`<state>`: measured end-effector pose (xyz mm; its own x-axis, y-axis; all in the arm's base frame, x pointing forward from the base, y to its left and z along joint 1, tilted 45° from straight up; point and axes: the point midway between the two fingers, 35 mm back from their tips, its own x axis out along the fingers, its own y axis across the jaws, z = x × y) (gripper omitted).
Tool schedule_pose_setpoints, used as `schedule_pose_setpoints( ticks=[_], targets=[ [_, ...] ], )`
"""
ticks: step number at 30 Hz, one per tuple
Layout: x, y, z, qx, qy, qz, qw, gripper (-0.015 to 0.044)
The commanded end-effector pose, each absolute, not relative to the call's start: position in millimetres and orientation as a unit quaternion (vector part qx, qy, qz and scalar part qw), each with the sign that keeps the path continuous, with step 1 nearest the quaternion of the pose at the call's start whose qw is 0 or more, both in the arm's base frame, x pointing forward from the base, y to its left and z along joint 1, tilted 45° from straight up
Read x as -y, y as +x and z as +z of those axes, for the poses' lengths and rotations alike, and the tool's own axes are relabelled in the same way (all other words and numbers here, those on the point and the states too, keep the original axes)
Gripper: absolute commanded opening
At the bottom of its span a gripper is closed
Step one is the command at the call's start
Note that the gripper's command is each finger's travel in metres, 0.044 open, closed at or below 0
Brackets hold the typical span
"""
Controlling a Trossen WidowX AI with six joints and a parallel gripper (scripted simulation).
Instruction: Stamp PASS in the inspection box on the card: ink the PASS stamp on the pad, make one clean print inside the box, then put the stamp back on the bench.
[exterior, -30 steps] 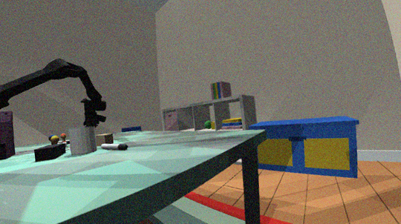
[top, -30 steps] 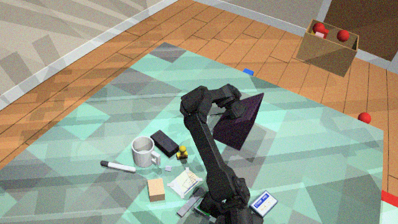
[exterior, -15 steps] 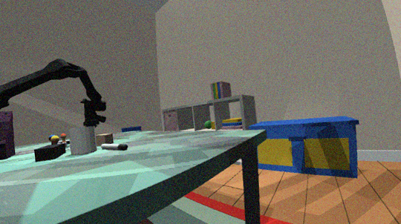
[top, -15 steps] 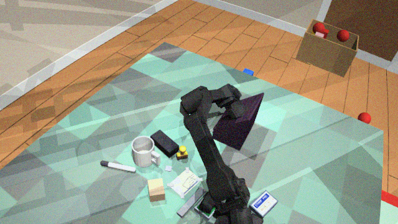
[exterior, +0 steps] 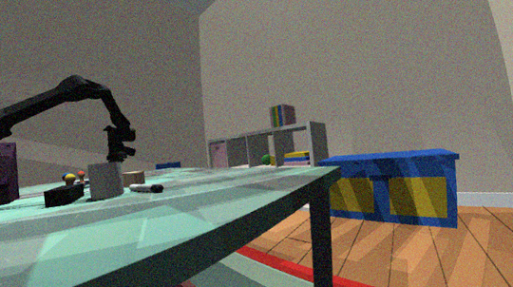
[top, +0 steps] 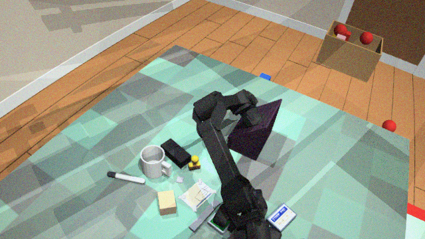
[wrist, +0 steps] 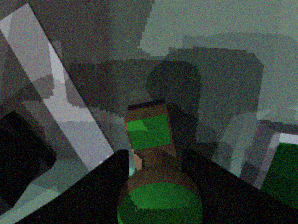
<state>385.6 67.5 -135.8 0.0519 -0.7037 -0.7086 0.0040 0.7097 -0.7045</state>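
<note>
My gripper (wrist: 154, 159) is shut on a stamp (wrist: 160, 202) with a round green knob and a brown base with a green patch; its wording is not readable. In the wrist view the fingers close around its neck. Whether its base touches the table is unclear. The green ink pad (wrist: 284, 175) (top: 218, 226) lies open to its right in the wrist view, and is partly hidden by the arm in the top view. The pale card (top: 196, 196) lies nearby, with printed lines on it; its inspection box is not clear. The fingertips are hidden in the top and exterior views.
A grey bar (top: 204, 217) (wrist: 65, 95) lies between card and pad. A wooden block (top: 167, 203), white mug (top: 153, 166), marker (top: 127, 177), black box (top: 176, 153) and yellow-knobbed stamp (top: 194, 163) stand around. The pad's lid (top: 281, 217) lies beyond the arm.
</note>
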Motion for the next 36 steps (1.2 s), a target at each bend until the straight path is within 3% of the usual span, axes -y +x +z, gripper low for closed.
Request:
schedule_pose_setpoints(
  ticks=[1,36],
  targets=[
    [-69.6,385.9,-134.2,-0.636,-0.272,-0.264,0.672,0.0000],
    [-81.9,386.0,-122.5,-0.636,-0.272,-0.263,0.672,0.0000]
  ],
)
